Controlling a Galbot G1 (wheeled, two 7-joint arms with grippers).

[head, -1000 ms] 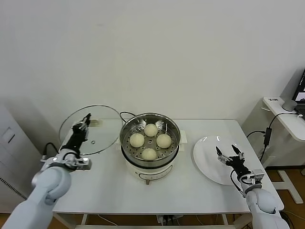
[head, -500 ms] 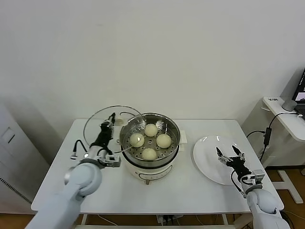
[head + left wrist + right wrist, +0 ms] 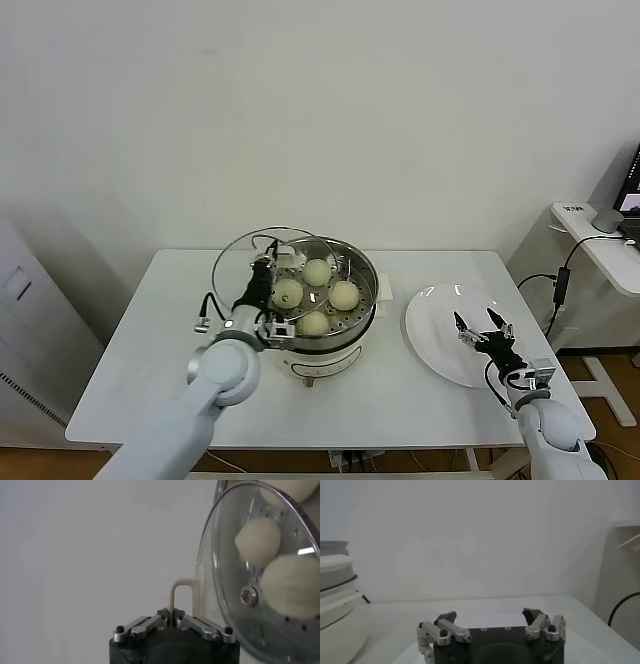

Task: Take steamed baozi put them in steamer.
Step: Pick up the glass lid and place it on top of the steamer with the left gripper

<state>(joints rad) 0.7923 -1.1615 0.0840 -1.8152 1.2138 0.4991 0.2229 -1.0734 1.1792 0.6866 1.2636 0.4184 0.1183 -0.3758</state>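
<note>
Several cream-white baozi [image 3: 343,294] lie in the shiny steel steamer [image 3: 368,270], which sits on its cream pot body at the table's middle. My left gripper [image 3: 264,269] is shut on the white handle [image 3: 182,594] of the round glass lid [image 3: 232,262] and holds it tilted over the steamer's left half. Through the lid [image 3: 220,555] the left wrist view shows baozi [image 3: 258,539]. My right gripper [image 3: 481,324] is open and empty over the white plate [image 3: 428,330], at the right.
A black cord [image 3: 262,241] runs behind the pot. A side table [image 3: 600,245] with a cable stands beyond the table's right edge. In the right wrist view the pot body [image 3: 335,610] shows far off to one side.
My left arm has carried the glass lid to the right, from the table's left side until it overlaps the steamer. The right gripper has stayed over the plate.
</note>
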